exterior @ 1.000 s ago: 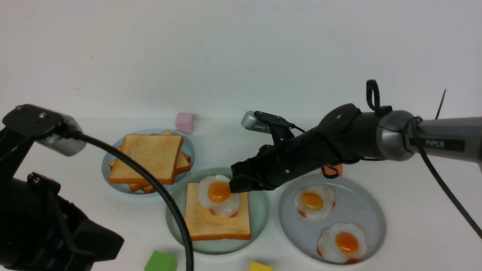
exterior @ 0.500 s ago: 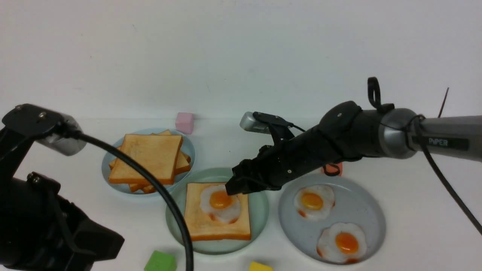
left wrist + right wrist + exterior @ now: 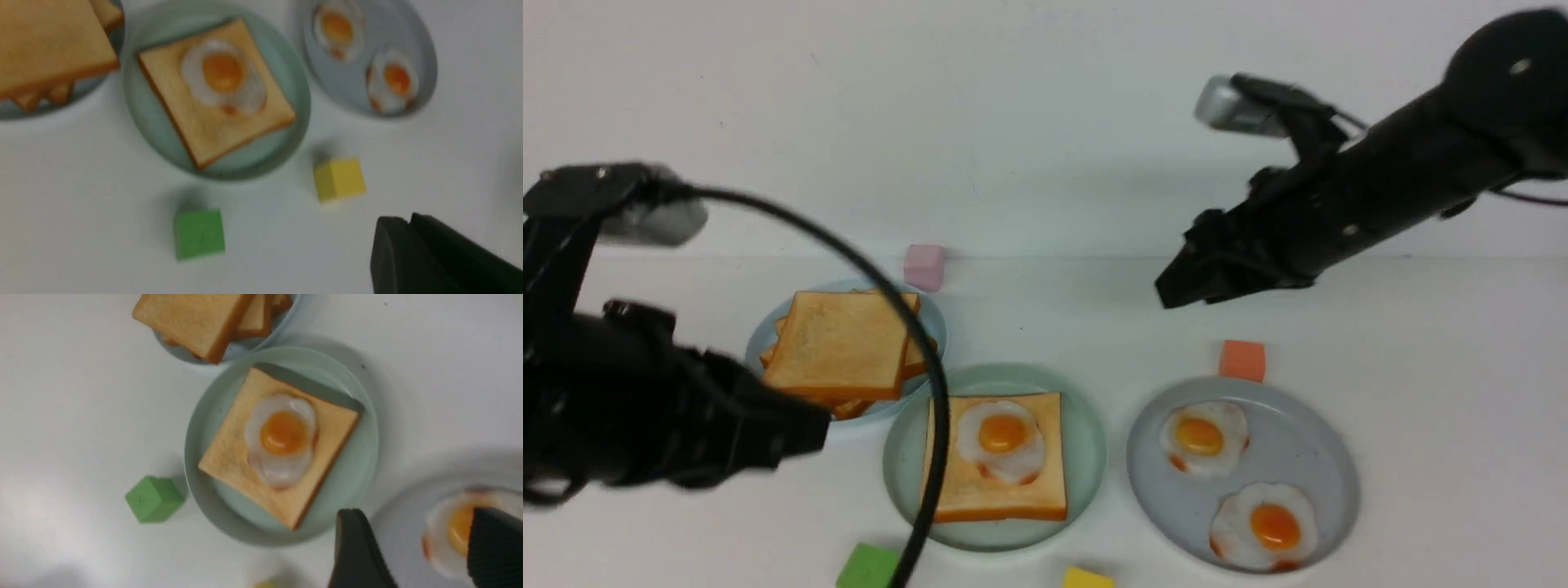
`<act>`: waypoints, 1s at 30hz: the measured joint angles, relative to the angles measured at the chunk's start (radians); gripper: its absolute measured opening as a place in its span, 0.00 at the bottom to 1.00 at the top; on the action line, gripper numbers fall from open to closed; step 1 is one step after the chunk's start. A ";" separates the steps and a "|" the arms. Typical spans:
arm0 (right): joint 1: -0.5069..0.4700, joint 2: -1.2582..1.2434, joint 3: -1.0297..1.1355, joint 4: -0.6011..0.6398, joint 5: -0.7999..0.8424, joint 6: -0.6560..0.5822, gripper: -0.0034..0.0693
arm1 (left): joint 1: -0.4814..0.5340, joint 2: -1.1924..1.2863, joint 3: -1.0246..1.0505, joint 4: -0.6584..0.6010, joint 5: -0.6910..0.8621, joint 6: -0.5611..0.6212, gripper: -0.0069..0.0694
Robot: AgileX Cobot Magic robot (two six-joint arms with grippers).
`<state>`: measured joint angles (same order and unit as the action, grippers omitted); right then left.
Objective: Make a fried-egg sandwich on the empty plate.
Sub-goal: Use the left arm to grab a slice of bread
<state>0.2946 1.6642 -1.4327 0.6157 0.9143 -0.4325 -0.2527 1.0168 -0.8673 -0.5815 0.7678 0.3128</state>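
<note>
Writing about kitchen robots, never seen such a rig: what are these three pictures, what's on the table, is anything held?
It is a robot with two black arms, each ending in a two-finger gripper. One picture looks forward from between the arms; the other two come from wrist cameras. On the white table: a mint-green plate with one toast slice and a fried egg on it, a pile of toast, a grey plate with two more eggs, small coloured cubes. The right gripper is open, the left gripper shut; neither holds anything.
</note>
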 joint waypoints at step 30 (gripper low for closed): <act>0.375 -0.260 0.233 -0.196 0.104 0.113 0.58 | 0.349 0.921 -0.529 0.012 0.056 0.034 0.62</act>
<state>0.6694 1.4038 -1.1998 0.4194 1.0187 -0.3193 0.0963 1.9378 -1.3966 -0.5692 0.8242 0.3466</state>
